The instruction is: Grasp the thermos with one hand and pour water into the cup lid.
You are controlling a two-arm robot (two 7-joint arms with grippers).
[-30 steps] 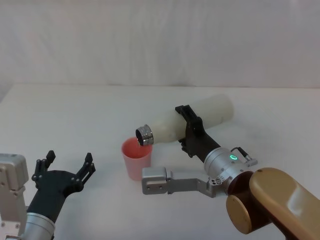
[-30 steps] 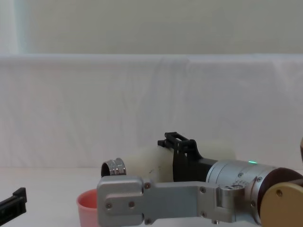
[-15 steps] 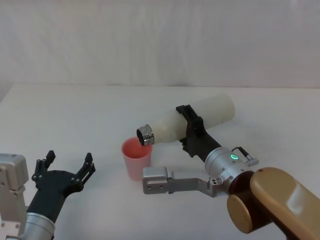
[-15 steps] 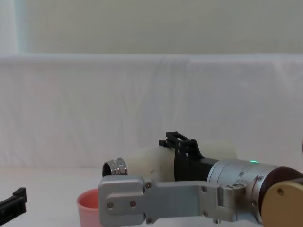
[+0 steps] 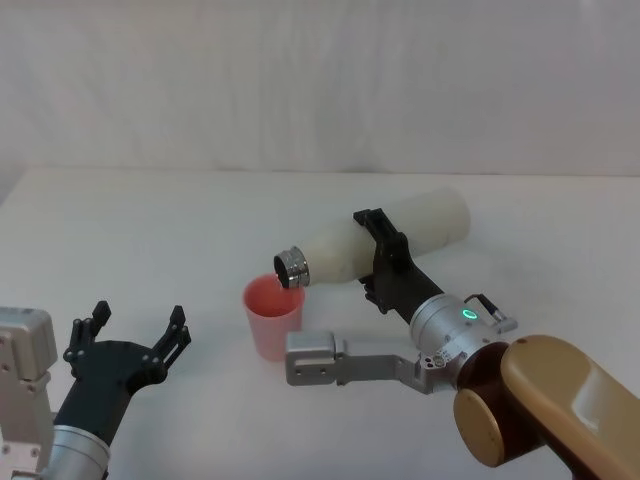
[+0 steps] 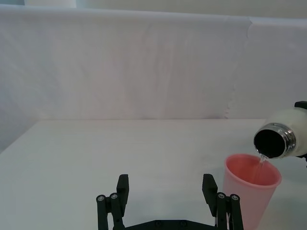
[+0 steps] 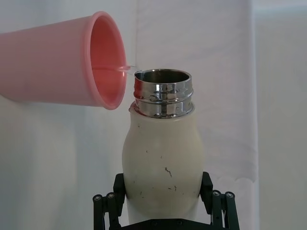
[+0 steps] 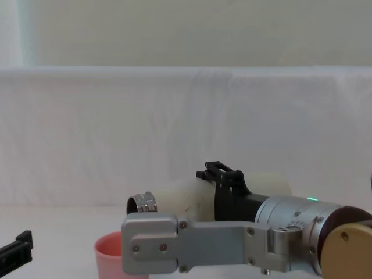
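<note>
- Left gripper (image 5: 128,333), black, idles at seven o'clock, fingers spread and empty.
- Salmon-pink plastic cup lid (image 5: 273,315) stands at centre; light, easily tipped.
- Right gripper (image 5: 380,262) clamps the tall cream-white matte thermos (image 5: 385,240) mid-body at three o'clock, tilted, trickling water into the lid; probably heavy, smooth.

You have a flat white matte tabletop (image 5: 150,235) filling the lower two thirds of the head view, from the left edge to the right edge. Behind it, across the top of that frame, hangs a white fabric backdrop (image 5: 320,80). In the left wrist view you see the same cloth wall across the upper half, with a vertical seam (image 6: 238,67) at the upper right where two panels meet.
</note>
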